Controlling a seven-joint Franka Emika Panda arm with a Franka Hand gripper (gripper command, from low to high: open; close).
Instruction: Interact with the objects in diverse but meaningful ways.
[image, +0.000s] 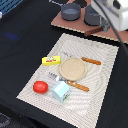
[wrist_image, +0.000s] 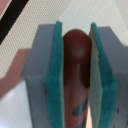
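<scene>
- Dark table (image: 20, 45) with a pale striped mat (image: 102, 65) across the middle, plus a brownish board (image: 59, 21) at the back holding two grey pots (image: 70, 12).
- On the mat: a tan plate (image: 73, 68) in the centre, with an orange-handled fork (image: 75, 84) and knife (image: 90, 61) on either side of it, so it looks like a little play dinner setting.
- The toys sit around that. The yellow block (image: 51, 60) is just beside the plate on the exterior view's left. The red ball (image: 40, 87) is near the front edge of the mat, with the blue carton (image: 61, 91) standing right next to it.
- The gripper (wrist_image: 76, 75) is clamped on the brown sausage (wrist_image: 76, 55). In the wrist view the green pads (wrist_image: 56, 75) press it from both sides, and its rounded end sits between them, short of their tips.
- In the exterior view the sausage (image: 93, 31) is up by the pots at the edge of the board, under the white arm (image: 116, 12). It's lifted clear of the board.
- Grabbing it across the narrow width makes sense, since a long round stick would roll out otherwise.
- My guess is it's headed for the plate or a pot, food-toy style.
</scene>
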